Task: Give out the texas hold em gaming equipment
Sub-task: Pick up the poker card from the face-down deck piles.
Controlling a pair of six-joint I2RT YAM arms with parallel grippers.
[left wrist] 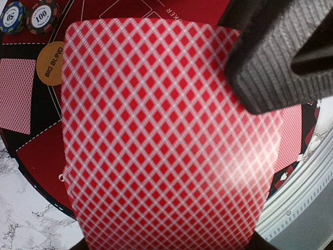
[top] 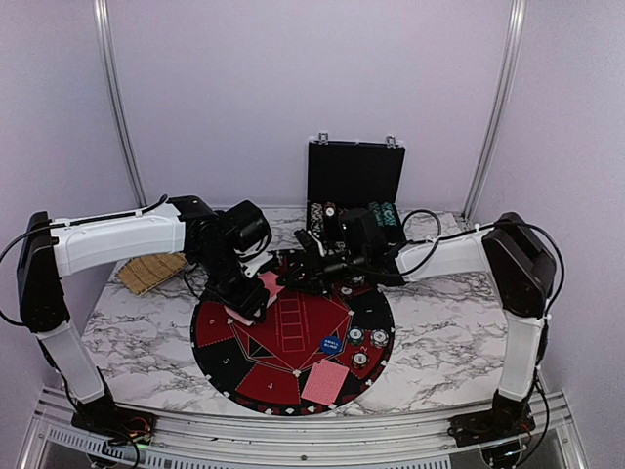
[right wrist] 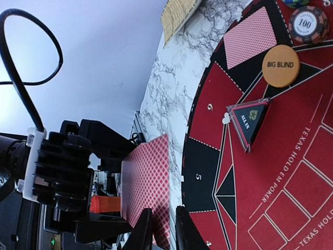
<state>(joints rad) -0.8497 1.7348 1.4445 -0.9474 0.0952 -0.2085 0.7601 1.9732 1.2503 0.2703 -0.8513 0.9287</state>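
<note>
Red-backed playing card (left wrist: 166, 135) in left gripper (top: 252, 301), just above round mat (top: 283, 337)

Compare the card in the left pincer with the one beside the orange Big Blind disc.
The red diamond-backed playing card is clamped in the left pincer, raised above the round black-and-red mat; the red-backed card beside the orange Big Blind disc lies flat on it, untouched. Both show the same back pattern.
</note>
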